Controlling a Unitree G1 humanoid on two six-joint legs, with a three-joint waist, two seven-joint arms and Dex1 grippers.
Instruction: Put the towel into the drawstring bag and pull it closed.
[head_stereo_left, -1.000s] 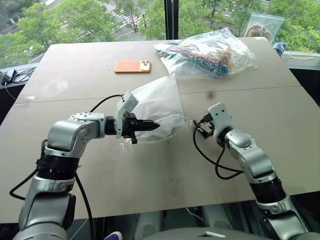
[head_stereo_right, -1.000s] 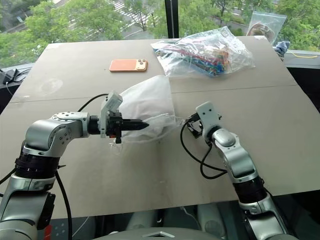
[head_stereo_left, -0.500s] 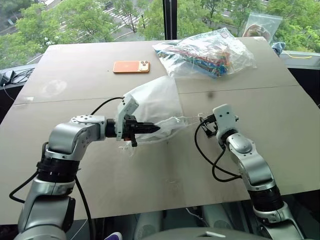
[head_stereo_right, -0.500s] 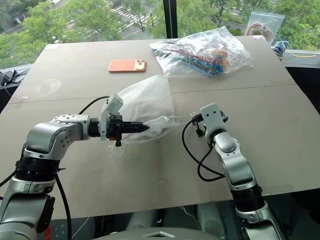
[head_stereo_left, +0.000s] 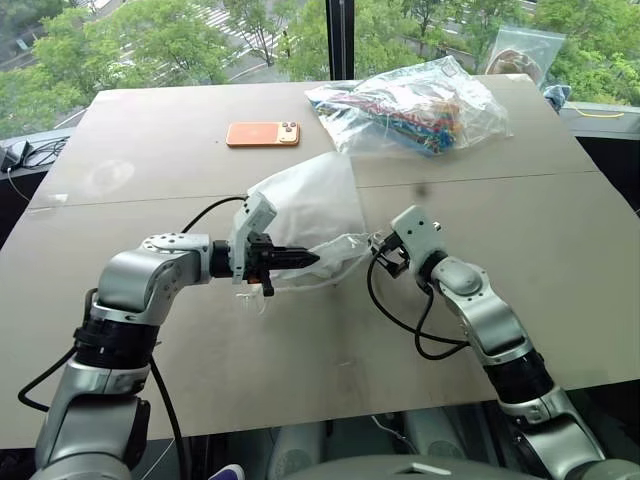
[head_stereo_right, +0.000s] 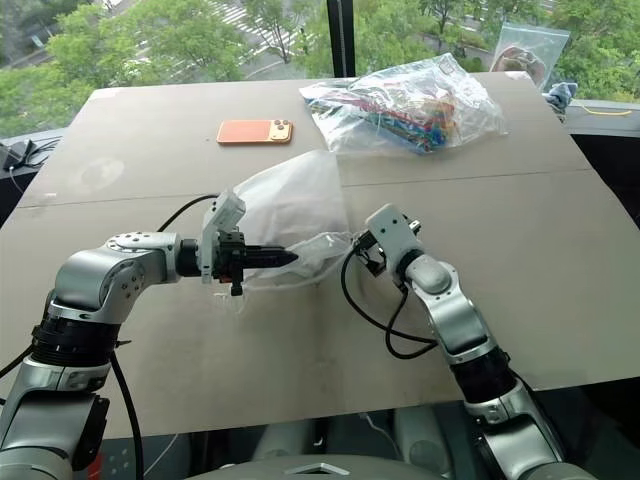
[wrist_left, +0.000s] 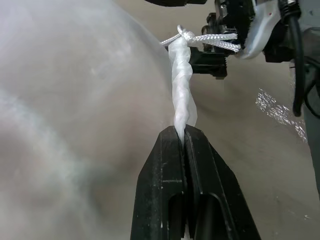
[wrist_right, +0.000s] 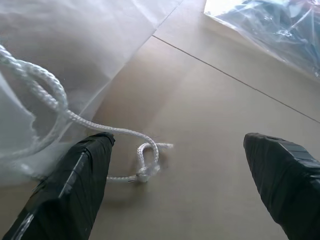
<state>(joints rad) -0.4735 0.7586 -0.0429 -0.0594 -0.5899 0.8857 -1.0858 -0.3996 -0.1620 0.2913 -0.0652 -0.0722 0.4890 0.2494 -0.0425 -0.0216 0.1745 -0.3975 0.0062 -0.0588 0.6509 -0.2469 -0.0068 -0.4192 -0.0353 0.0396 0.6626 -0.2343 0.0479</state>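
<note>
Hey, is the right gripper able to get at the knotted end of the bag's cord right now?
Probably yes. The right gripper is open, and the cord's knot lies on bare table between its fingers, with nothing over it.

Left arm: elbow bent outward, forearm running across toward the robot's right, wrist angled slightly downward. Left gripper (head_stereo_left: 308, 259): fingers pressed together, clamped on the gathered neck of the bag (head_stereo_left: 310, 205). Right arm: extended forward and inward, forearm angled toward the left gripper, wrist close to level. Right gripper (head_stereo_left: 381, 253): fingers (wrist_right: 75, 185) spread wide apart, holding nothing, tips close to the left gripper's tips
</note>
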